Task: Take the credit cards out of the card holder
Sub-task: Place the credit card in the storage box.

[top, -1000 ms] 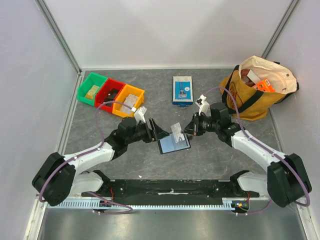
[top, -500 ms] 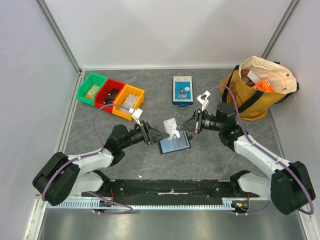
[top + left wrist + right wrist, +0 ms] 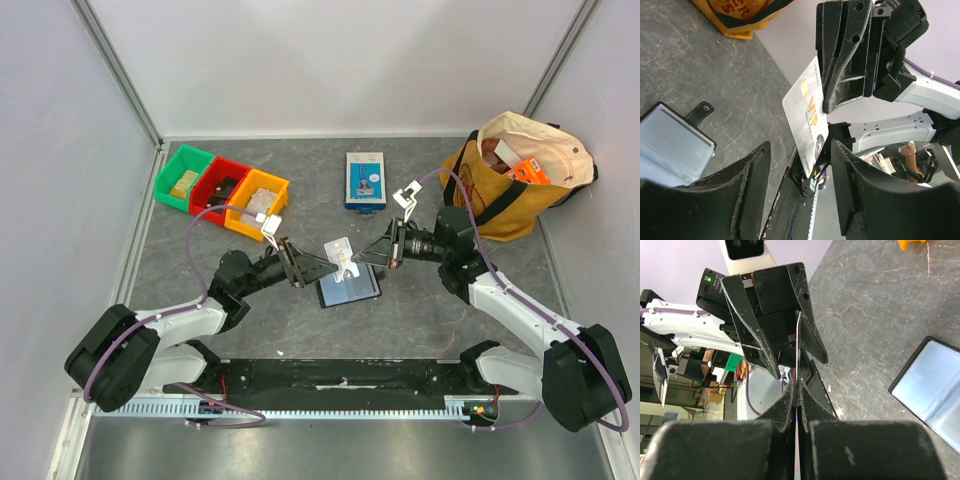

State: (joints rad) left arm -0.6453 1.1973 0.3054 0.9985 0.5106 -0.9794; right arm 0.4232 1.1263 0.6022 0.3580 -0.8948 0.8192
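The card holder (image 3: 350,289) lies open on the grey table, its bluish-grey pockets facing up; it also shows as the holder (image 3: 671,145) and the holder (image 3: 935,386) in the wrist views. Above its far edge my right gripper (image 3: 352,257) is shut on one silvery-white credit card (image 3: 807,112) marked VIP, held in mid-air and seen edge-on as the card (image 3: 798,347). My left gripper (image 3: 327,264) faces it from the left, open, its jaws on either side of the card's free end with gaps both sides. No other cards show.
Green, red and yellow bins (image 3: 221,188) stand in a row at the back left. A blue-and-white box (image 3: 365,180) is at the back middle. A yellow tote bag (image 3: 515,175) with items inside sits at the back right.
The right gripper has lifted the card up and left, away from the holder. The left gripper has moved in around the card and its jaws have narrowed.
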